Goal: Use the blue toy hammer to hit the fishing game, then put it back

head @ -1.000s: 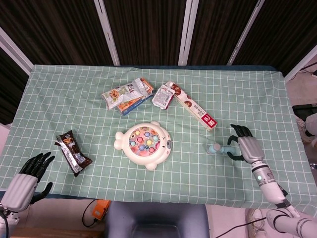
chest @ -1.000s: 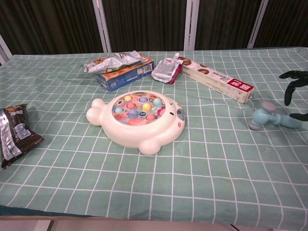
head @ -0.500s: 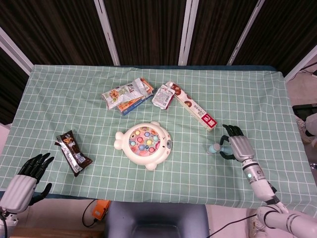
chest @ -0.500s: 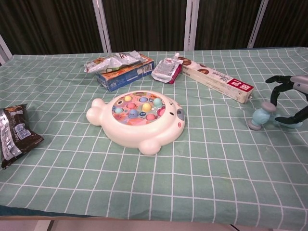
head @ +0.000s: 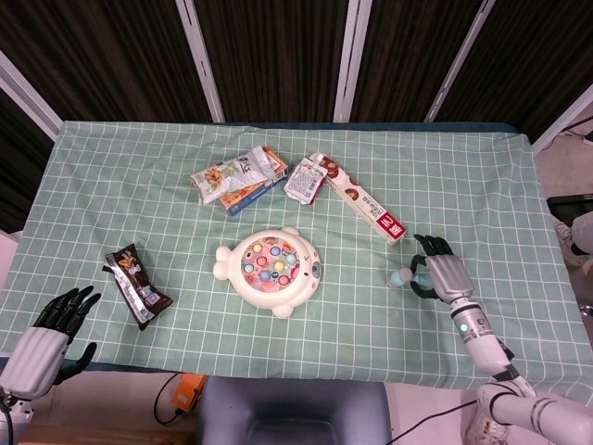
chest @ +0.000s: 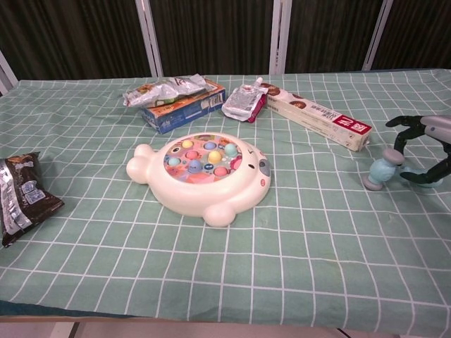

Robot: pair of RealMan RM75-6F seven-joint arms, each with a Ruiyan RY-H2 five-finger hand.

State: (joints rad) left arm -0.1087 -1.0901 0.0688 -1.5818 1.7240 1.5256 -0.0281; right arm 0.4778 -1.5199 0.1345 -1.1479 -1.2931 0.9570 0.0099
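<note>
Blue toy hammer [chest: 384, 172] lies on the green checked tablecloth [head: 139, 185] near the table's right edge, well apart from the fishing game [head: 270, 270] at centre. Right hand [head: 441, 275] sits over the hammer handle, fingers [chest: 402, 129] curved around it; a firm grip cannot be confirmed. Left hand [head: 51, 336] rests off the near left corner, fingers spread, holding nothing. A dark snack wrapper [head: 137, 286] lies nearby.

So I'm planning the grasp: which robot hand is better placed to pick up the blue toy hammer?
The right robot hand: its fingers already arch over the blue toy hammer. The left robot hand sits at the table's far-left edge.
</note>
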